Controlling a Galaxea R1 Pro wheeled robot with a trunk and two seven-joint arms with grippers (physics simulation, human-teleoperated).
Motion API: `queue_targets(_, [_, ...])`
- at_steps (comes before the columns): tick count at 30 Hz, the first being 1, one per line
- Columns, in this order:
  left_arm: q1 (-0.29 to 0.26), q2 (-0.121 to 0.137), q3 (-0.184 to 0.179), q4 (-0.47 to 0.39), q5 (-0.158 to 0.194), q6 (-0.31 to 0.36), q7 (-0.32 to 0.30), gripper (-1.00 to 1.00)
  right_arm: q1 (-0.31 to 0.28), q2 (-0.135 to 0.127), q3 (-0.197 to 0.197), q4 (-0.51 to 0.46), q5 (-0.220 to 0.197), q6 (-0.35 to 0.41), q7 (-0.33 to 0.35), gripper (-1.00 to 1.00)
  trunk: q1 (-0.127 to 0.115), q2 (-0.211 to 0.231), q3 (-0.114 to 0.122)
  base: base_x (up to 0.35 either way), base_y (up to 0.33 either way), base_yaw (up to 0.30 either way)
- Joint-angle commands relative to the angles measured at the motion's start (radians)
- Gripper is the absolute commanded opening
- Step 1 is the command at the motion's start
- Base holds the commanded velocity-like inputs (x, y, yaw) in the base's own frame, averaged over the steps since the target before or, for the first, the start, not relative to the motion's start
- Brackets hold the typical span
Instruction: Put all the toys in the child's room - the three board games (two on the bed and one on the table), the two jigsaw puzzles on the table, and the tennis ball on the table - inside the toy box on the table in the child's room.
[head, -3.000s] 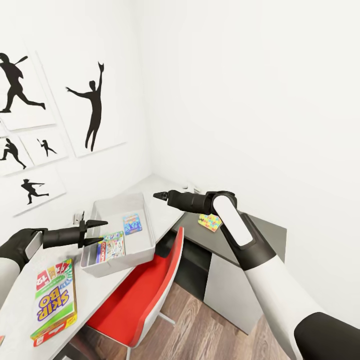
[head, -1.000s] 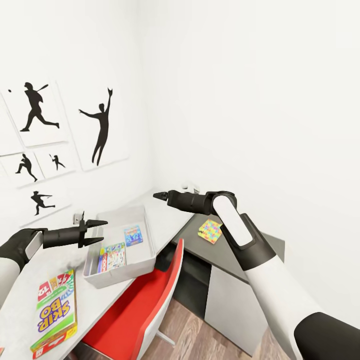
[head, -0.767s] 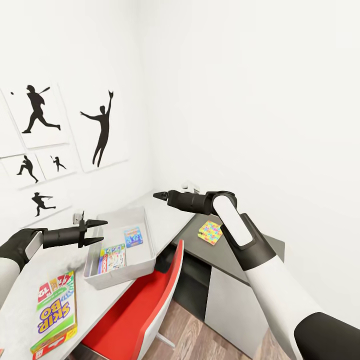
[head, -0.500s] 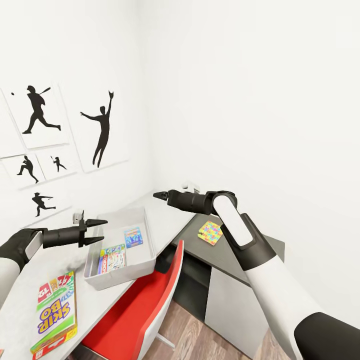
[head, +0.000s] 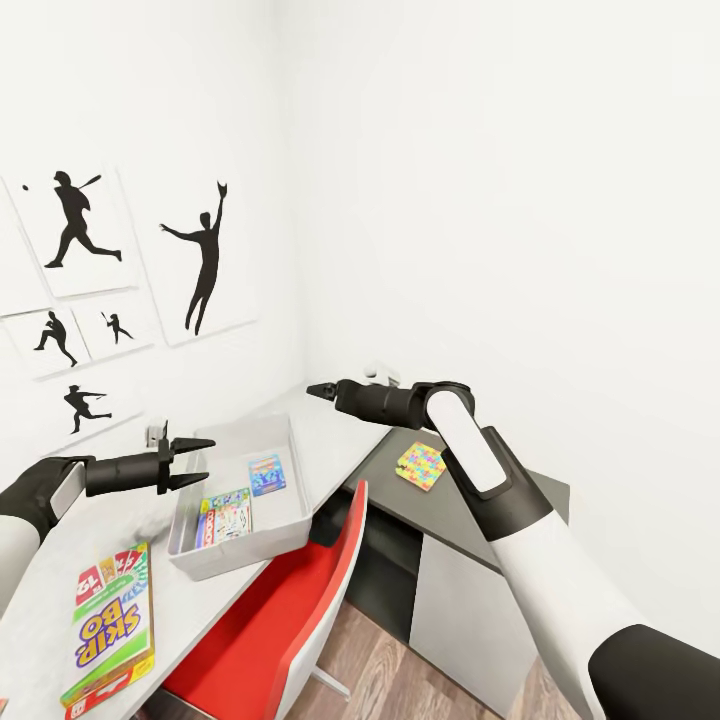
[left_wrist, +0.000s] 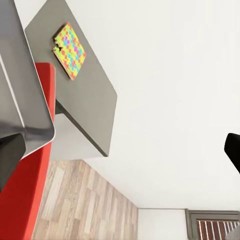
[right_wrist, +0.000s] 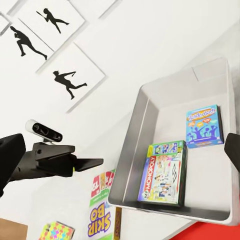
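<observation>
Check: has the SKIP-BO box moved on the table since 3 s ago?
No. The SKIP-BO box keeps its spot beside the toy box; only the camera shifted.

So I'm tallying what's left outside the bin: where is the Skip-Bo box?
In the head view the Skip-Bo box lies flat on the table at lower left, outside the toy box, below the left gripper.

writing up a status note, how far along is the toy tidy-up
Done: the Monopoly box and a blue game box lie in the toy box. In hand: nothing; left gripper is open. Left: the Skip-Bo box on the table and a jigsaw puzzle on the dark cabinet.
</observation>
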Motion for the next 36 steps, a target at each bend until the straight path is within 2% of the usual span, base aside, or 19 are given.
queue_targets(1, [-0.001, 0.0, 0.002, 0.0, -0.001, 0.006, -0.002, 1.0, -0.001, 0.0, 0.0, -0.001, -0.01, 0.002, -0.01, 1.0, 0.001, -0.002, -0.002, 0.0, 0.0, 0.0])
queue_targets(23, [-0.001, 0.0, 0.001, 0.0, 0.0, 0.006, -0.003, 1.0, 0.0, 0.001, 0.0, -0.001, -0.011, 0.0, -0.012, 1.0, 0.001, -0.002, -0.002, 0.0, 0.0, 0.001])
queue_targets(36, [-0.001, 0.0, 0.001, 0.0, 0.001, 0.006, -0.003, 1.0, 0.0, 0.001, -0.001, 0.0, -0.01, 0.0, -0.012, 1.0, 0.001, -0.002, -0.002, 0.0, 0.0, 0.19])
